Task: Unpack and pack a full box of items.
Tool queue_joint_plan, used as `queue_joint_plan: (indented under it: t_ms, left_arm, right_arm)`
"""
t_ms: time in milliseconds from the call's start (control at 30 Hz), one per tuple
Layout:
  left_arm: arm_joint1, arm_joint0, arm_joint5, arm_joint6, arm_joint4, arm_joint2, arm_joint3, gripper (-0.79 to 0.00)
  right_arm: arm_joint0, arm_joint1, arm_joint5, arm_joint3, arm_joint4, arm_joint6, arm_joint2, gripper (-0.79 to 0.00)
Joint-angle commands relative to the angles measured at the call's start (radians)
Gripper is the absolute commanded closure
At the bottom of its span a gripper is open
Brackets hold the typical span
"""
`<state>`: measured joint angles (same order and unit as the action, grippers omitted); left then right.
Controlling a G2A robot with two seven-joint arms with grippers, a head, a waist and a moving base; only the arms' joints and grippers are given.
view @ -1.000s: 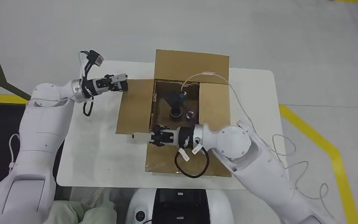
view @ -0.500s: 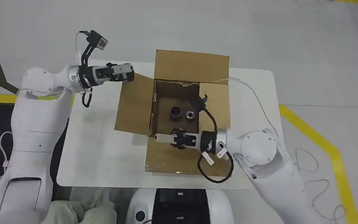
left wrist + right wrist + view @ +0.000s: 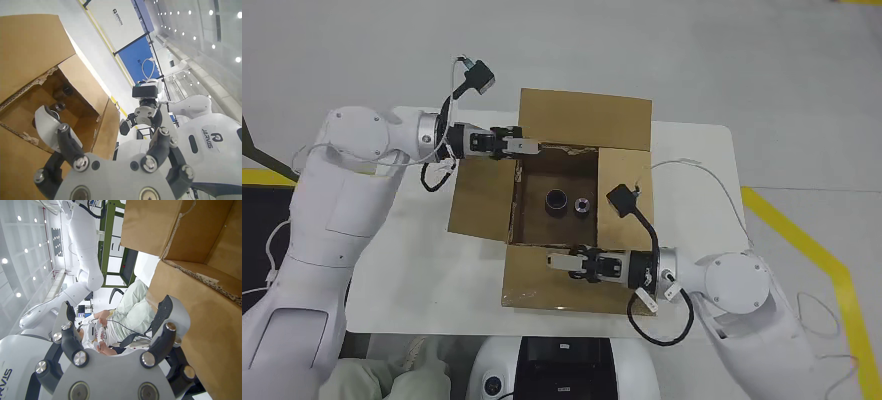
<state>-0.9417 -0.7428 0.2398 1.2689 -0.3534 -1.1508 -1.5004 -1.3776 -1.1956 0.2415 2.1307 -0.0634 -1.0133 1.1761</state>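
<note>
Top view: one white table [image 3: 412, 260] carries one open cardboard box [image 3: 567, 230] at its middle. The box has four flaps, all folded outward: far flap [image 3: 585, 118], left flap [image 3: 480, 195], right flap [image 3: 627, 190] and near flap [image 3: 542, 290]. Two items stand on the box floor just beside each other, near the middle: one larger cylinder [image 3: 556, 200] with a dark hollow centre, and one smaller cylinder [image 3: 582, 207] with a pale top.

Two grippers are at the box, one at each of two opposite edges. The left gripper [image 3: 527, 147] is at the far left corner of the box, above the rim where the far flap meets the left flap. The right gripper [image 3: 560, 262] is at the near edge, over the fold of the near flap.

Left wrist view: the left gripper [image 3: 101, 110] has its two fingers spread wide apart, and between them the box interior shows. A further dark shape [image 3: 33, 124] beside one white finger is too hidden to identify. The right gripper [image 3: 130, 121] appears farther off, beyond the box.

Right wrist view: the right gripper [image 3: 116, 306] also has its two fingers spread wide. One ribbed finger pad [image 3: 160, 311] lies just beside the outer face of the near flap [image 3: 204, 323]; whether it touches cannot be told.
</note>
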Motion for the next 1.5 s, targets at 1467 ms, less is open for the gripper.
queue_joint_plan:
  t_ms: [1467]
  left_arm:
    - [-0.086,0.152,-0.262,-0.173,0.092,0.278,-0.02,-0.785]
  right_arm:
    - [-0.11,0.037,0.001,0.057,-0.047,0.012,0.032,-0.785]
